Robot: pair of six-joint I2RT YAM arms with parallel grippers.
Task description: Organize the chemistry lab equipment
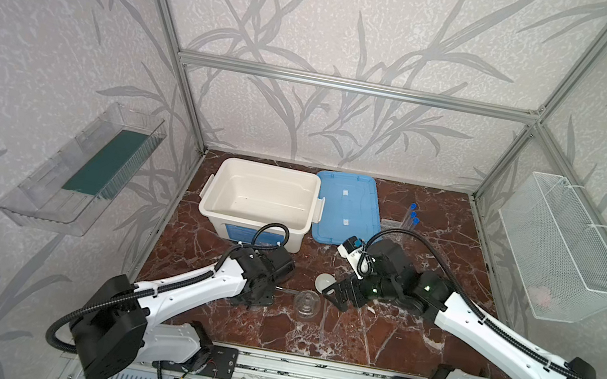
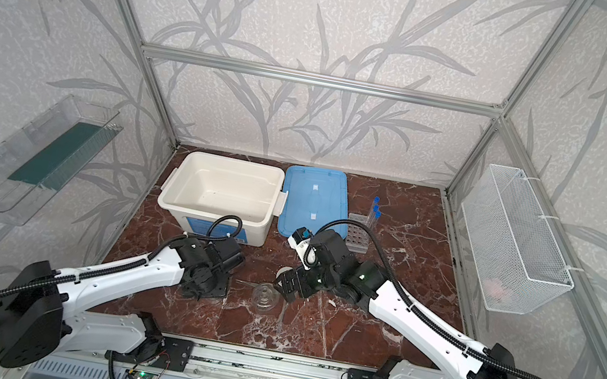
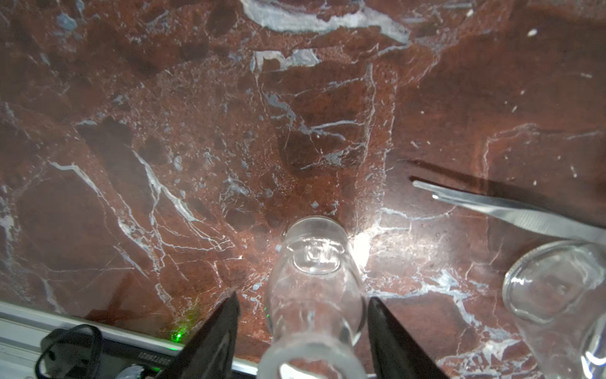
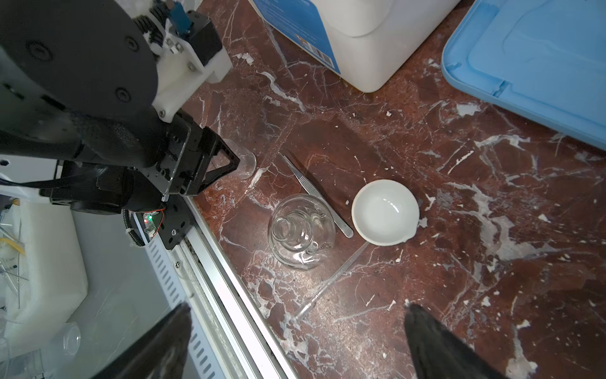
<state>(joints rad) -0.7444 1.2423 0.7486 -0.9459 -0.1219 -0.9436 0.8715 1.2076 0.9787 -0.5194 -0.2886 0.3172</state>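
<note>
Small clear glass vessel (image 3: 314, 288), near centre-left on the tabletop (image 1: 352, 334), sits between the fingers of the half-open left tool (image 3: 303, 298) with gaps either side. It is hidden under the arm in both top views. A second vessel (image 4: 301, 229), one pair of tweezers (image 4: 314, 193) and one white dish (image 4: 385, 216) lie at centre. Three blue-capped tubes (image 1: 412, 218) stand far right in a rack (image 2: 356, 235) partly hidden by the arm. The right tool (image 4: 297, 305) is spread wide, holding nothing.

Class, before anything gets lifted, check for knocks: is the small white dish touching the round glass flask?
Apart. The right wrist view shows a clear gap between the white dish and the glass flask, with the tweezers lying in it.
</note>
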